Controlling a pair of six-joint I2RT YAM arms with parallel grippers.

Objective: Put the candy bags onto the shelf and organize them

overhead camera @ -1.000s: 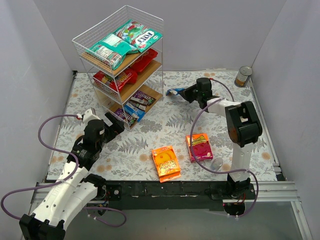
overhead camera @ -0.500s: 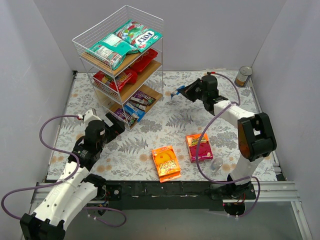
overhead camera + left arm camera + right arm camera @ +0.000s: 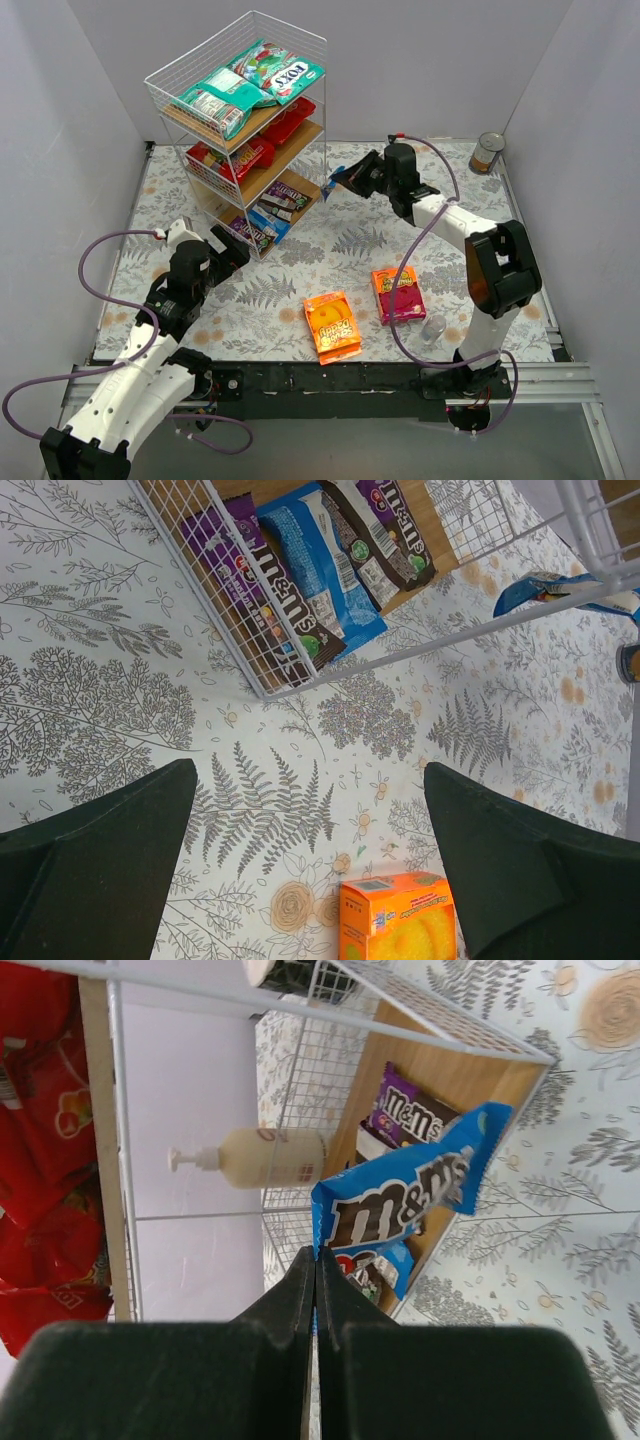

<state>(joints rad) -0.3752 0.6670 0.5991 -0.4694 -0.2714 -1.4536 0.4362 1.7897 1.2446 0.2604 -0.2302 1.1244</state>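
My right gripper (image 3: 352, 178) is shut on a blue M&M's pack (image 3: 400, 1192) and holds it in the air just right of the shelf's (image 3: 300, 45) bottom tier; the pack also shows in the top view (image 3: 338, 179). The shelf holds teal-green bags (image 3: 240, 85) on top, red bags (image 3: 255, 145) in the middle, and purple, blue and brown packs (image 3: 300, 570) at the bottom. An orange bag (image 3: 332, 325) and a pink-orange one (image 3: 399, 293) lie on the table near the front. My left gripper (image 3: 305, 870) is open and empty above the table, left of the orange bag (image 3: 395, 918).
A silver tin can (image 3: 487, 153) stands at the far right corner. A small clear cup (image 3: 433, 328) sits near the right arm's base. The table has a floral cloth (image 3: 300, 260). Grey walls close in the sides and back.
My right gripper has lifted the blue pack higher and brought it a little closer to the shelf. The left arm has not moved.
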